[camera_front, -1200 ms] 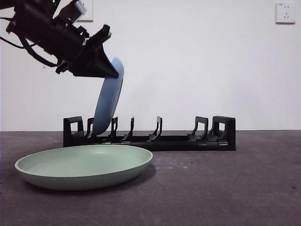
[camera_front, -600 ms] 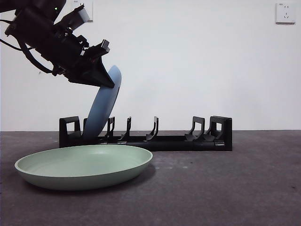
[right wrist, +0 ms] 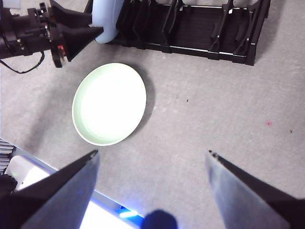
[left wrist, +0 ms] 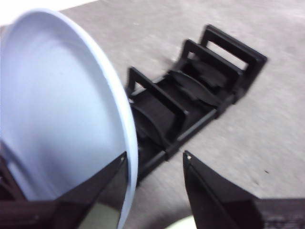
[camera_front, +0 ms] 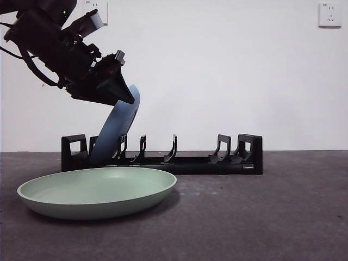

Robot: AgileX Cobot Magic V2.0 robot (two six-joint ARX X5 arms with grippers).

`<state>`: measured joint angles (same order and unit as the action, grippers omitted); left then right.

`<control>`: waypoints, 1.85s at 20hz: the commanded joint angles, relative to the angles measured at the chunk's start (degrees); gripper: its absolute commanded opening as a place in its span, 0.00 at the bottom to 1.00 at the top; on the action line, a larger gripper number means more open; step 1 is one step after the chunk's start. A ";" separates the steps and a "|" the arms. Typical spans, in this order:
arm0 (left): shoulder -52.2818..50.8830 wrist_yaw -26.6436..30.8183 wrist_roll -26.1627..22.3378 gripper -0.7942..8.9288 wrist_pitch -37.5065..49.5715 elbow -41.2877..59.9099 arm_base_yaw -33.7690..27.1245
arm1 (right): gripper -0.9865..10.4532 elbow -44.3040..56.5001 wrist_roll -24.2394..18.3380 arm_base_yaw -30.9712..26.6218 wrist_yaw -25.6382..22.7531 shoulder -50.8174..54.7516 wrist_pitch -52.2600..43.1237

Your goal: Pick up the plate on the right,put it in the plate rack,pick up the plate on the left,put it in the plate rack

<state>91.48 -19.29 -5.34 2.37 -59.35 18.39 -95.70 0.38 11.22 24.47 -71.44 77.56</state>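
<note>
Since a second ago, your plate rack (camera_front: 162, 155) has slid left and the blue plate (camera_front: 115, 128) has leaned further. From the front, its long axis runs steeply, top tilted right, foot among the end prongs. More pushing could drag the rack into the green plate (camera_front: 97, 190). The left wrist view shows the left gripper (left wrist: 155, 161) gaping, plate against one jaw. The right gripper (right wrist: 152, 155) waits, spread wide.

Lab-like test bench, bare white wall (camera_front: 228, 76), wall socket (camera_front: 330, 14), grey tabletop (camera_front: 261, 217)
</note>
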 commanded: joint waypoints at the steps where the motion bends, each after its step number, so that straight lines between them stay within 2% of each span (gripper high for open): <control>1: -1.68 -1.31 0.81 0.28 -1.36 -0.11 0.15 | 0.42 0.46 -0.61 0.09 0.17 0.00 0.55; 4: -6.25 -1.51 0.68 0.29 -5.05 -0.11 0.17 | 0.42 0.46 -0.61 0.09 0.17 -0.35 0.17; 6: -10.56 -1.68 0.55 0.39 -7.72 -0.11 0.17 | 0.42 0.46 -0.61 0.09 0.17 -1.18 -0.35; 8: -15.63 -1.70 -0.13 0.41 -11.34 -0.11 0.17 | 0.42 0.46 -0.59 0.09 0.20 -2.58 -1.29; 11: -24.04 -1.70 -4.24 0.41 -17.53 -0.11 0.63 | 0.42 0.46 -0.61 0.87 0.24 -6.10 -1.75; 13: -30.03 -1.73 -6.88 0.41 -22.12 -0.11 1.62 | 0.42 0.52 -0.37 2.91 0.22 -9.49 -3.21; 17: -41.18 -1.66 -16.17 0.41 -34.71 -0.11 4.83 | 0.42 1.29 0.92 9.90 0.17 -18.36 -8.02; 20: -47.63 -1.62 -20.06 0.41 -43.58 -0.11 7.69 | 0.42 1.95 1.20 14.86 -1.27 -26.47 -12.04; 22: -50.84 -1.03 -20.68 0.41 -47.47 -0.11 8.72 | 0.42 2.12 1.46 17.62 -1.62 -32.09 -13.70; 25: -53.42 0.00 -20.94 0.41 -52.81 -0.11 9.07 | 0.41 2.12 3.02 20.87 -1.99 -38.93 -16.85; 30: -53.62 0.04 -22.60 0.41 -58.18 -0.11 9.09 | 0.41 2.14 5.07 23.80 -3.54 -44.24 -21.59; 37: -53.62 -0.15 -23.43 0.41 -59.93 -0.11 9.84 | 0.41 2.14 7.41 25.90 -5.01 -49.31 -25.16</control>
<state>38.02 -19.20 -27.97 -57.52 -59.51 27.94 -94.19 6.44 36.91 19.64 -119.68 52.60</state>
